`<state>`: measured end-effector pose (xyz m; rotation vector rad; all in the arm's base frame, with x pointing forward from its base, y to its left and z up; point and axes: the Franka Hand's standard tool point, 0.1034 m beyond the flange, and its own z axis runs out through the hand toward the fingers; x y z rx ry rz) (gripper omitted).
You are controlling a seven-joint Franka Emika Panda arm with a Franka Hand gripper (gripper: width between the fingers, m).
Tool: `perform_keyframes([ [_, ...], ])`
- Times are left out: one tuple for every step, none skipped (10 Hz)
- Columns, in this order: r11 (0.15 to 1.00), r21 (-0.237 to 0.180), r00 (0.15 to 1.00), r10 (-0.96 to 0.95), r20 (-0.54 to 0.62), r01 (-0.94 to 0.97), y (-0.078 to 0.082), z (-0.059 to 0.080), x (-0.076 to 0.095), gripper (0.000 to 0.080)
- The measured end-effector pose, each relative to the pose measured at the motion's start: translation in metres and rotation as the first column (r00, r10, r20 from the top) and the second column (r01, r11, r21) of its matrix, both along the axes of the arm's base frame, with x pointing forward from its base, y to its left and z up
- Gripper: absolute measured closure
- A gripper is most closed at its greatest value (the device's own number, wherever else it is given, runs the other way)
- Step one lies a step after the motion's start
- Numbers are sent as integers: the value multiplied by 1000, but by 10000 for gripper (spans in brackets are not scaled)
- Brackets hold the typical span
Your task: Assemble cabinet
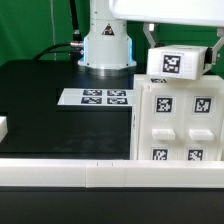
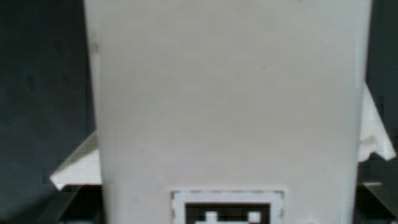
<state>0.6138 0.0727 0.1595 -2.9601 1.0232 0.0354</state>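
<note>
Grips a white block [image 1: 178, 62] in the gripper [image 1: 183, 48], dark fingers [image 1: 151, 40] pressed to its two sides, so clamped on it as far as can be seen. Holds it right above the cabinet [image 1: 178, 125], at the exterior view's right. Finds that cabinet upright on the black table [image 1: 40, 85], close behind the white rail [image 1: 60, 172] at the front, with the marker board [image 1: 95, 97] just beside it, toward the arm's base [image 1: 105, 45]. Cannot tell whether block and cabinet top touch or sit just apart, since their edges meet in the picture. Risks from here, by judgement: catching an edge on the cabinet's top if lowered a little askew. Shoving or rocking the cabinet, which looks free-standing, if pressed down off-centre. Losing the block through a slip on smooth plastic. From the exterior view alone: most of the cabinet, the table, the board, and how the block sits over the cabinet. From the wrist view alone: the block's broad plain face filling the gap and lying square, with a tag [image 2: 231, 212] at one end. Shows only white corners of the cabinet there, and no clear sight of the fingertips.
</note>
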Motion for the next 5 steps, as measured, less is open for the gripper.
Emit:
perform_keyframes([
  [994, -2, 994, -111, -2, 111, 1, 0, 0, 239],
  [968, -4, 968, -252, -2, 252, 2, 0, 0, 239],
  [946, -5, 946, -323, -3, 323, 2, 0, 0, 239],
  [916, -7, 916, -400, -4, 400, 3, 0, 0, 239],
  [867, -10, 867, -499, -4, 499, 5, 0, 0, 239],
])
